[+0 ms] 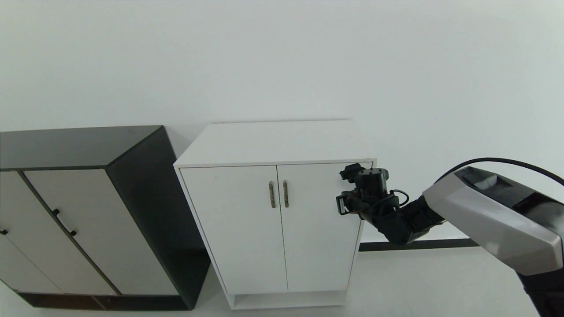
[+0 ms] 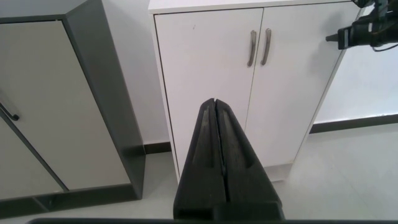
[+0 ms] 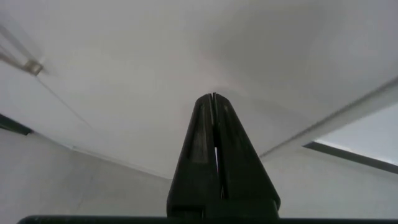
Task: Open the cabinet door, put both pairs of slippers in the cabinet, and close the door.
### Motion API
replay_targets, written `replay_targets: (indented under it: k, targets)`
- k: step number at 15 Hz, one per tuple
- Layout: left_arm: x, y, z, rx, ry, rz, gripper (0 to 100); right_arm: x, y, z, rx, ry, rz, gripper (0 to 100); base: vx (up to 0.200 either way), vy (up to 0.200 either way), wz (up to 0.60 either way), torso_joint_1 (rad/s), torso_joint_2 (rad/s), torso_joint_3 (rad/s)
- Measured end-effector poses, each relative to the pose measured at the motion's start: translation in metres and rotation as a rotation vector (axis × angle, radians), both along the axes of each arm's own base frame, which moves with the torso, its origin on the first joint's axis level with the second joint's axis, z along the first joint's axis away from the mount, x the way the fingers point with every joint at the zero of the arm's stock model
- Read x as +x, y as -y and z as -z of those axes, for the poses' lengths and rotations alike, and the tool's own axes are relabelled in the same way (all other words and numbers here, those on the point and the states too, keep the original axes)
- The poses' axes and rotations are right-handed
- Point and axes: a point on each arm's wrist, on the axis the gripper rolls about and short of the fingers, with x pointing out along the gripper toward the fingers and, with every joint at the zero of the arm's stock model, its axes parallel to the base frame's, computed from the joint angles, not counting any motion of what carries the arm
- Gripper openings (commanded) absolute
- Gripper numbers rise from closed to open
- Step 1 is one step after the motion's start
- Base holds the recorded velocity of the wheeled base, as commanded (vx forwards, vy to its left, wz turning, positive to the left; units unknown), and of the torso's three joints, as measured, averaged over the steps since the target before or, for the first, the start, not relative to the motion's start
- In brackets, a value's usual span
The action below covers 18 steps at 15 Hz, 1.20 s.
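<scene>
A plain white wall (image 1: 282, 53) backs a pale floor (image 1: 418, 286) that lies open to the right of the white cabinet (image 1: 273, 141). A dark cabinet (image 1: 145, 207) crowds its left side. Both doors (image 1: 238, 229) sit flush shut, their handles (image 1: 278, 194) paired at the centre seam. The right claw (image 3: 214, 98), pressed shut and empty, is at the right door's upper outer edge, with the panel close up in its wrist view. The left claw (image 2: 215, 102), likewise shut and empty, hangs well back, facing the whole front.
</scene>
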Motion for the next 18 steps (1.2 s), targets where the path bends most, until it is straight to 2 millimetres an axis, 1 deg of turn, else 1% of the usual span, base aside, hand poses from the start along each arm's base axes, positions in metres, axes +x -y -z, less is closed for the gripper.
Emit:
replay_targets:
  k: [2,4,6,7,11,15,17,18]
  targets:
    - [0.000,0.000,0.000,0.000,0.000,0.000,0,-0.016,0.007,-0.001,-0.003,-0.006,-0.003,0,0.000,0.000,0.00,0.000,0.00,0.000]
    - [0.000,0.000,0.000,0.000,0.000,0.000,0,-0.039,0.017,0.000,-0.012,-0.025,-0.006,0,0.000,0.000,0.00,0.000,0.00,0.000]
    - [0.000,0.000,0.000,0.000,0.000,0.000,0,-0.069,0.032,0.000,-0.025,-0.048,-0.005,0,0.000,0.000,0.00,0.000,0.00,0.000]
    - [0.000,0.000,0.000,0.000,0.000,0.000,0,-0.082,0.039,-0.001,-0.028,-0.052,-0.005,0,0.000,0.000,0.00,0.000,0.00,0.000]
    - [0.000,0.000,0.000,0.000,0.000,0.000,0,-0.144,0.073,-0.008,-0.042,-0.061,0.013,0,0.000,0.000,0.00,0.000,0.00,0.000]
    - [0.000,0.000,0.000,0.000,0.000,0.000,0,-0.204,0.107,-0.004,-0.063,-0.075,0.050,0,0.000,0.000,0.00,0.000,0.00,0.000]
    - [0.000,0.000,0.000,0.000,0.000,0.000,0,-0.227,0.121,-0.004,-0.063,-0.056,0.094,0,0.000,0.000,0.00,0.000,0.00,0.000]
    - [0.000,0.000,0.000,-0.001,0.000,0.000,0,-0.235,0.127,-0.005,-0.066,-0.051,0.137,0,0.000,0.000,0.00,0.000,0.00,0.000]
